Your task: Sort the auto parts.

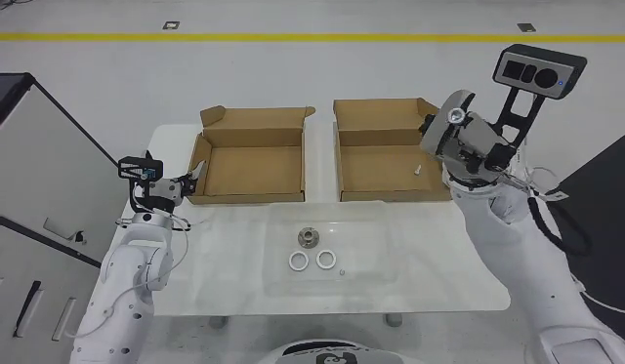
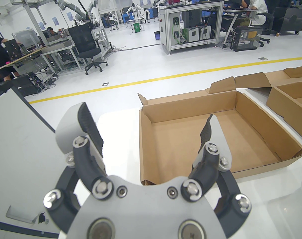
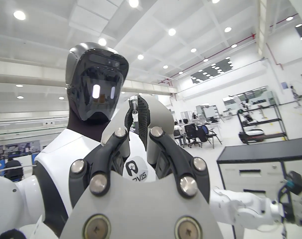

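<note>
Right gripper (image 3: 136, 111) pinches a small bolt (image 3: 133, 105), long axis along the fingers (image 3: 143, 118), one end poking past their tips. Left gripper (image 2: 147, 116) spread wide at the tabletop's (image 1: 439, 266) left edge.

Count on the surface (image 1: 227, 262):
cardboard boxes (image 1: 252, 172) (image 1: 376, 172): 2.
White rings (image 1: 296, 261) (image 1: 326, 261): 2.
Metal flanged hub (image 1: 308, 235): 1.
Small white piece (image 1: 416, 170), inside one box: 1.
Tiny loose piece (image 1: 341, 269) beside the rings, kind not discernible: 1.
</note>
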